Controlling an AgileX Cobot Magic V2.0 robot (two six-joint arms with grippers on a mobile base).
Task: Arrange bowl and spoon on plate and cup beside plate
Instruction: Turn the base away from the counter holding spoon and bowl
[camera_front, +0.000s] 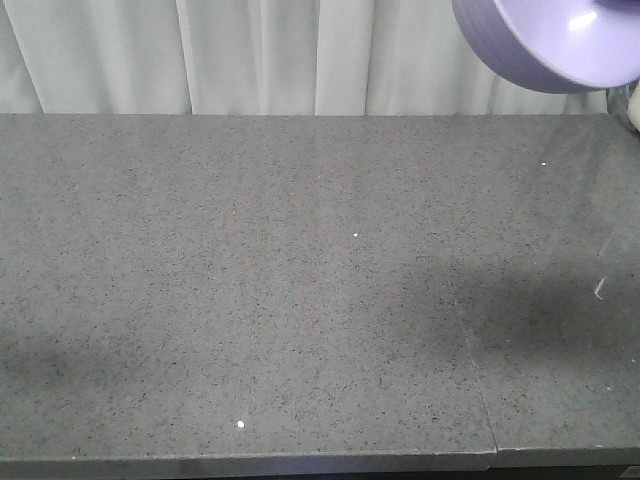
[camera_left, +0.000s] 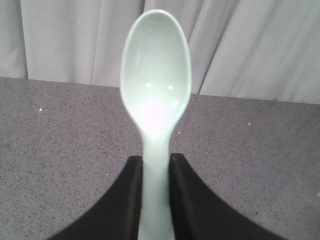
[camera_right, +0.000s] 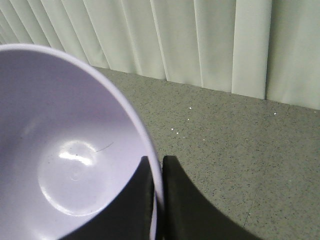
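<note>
The pale mint-green spoon (camera_left: 156, 75) stands upright above the table in the left wrist view, scoop up. My left gripper (camera_left: 156, 160) is shut on its handle, one black finger on each side. In the right wrist view the lavender bowl (camera_right: 60, 165) fills the left side, hollow facing the camera. My right gripper (camera_right: 156, 160) is shut on its rim, one finger inside and one outside. The front view shows the bowl (camera_front: 550, 45) raised at the top right, above the table. The plate and the cup are out of view.
A grey speckled tabletop (camera_front: 280, 300) spans the front view, with a seam (camera_front: 470, 350) running toward its front edge at the right. White curtains (camera_front: 250, 50) hang behind the far edge. A small pale speck (camera_front: 598, 289) lies near the right side.
</note>
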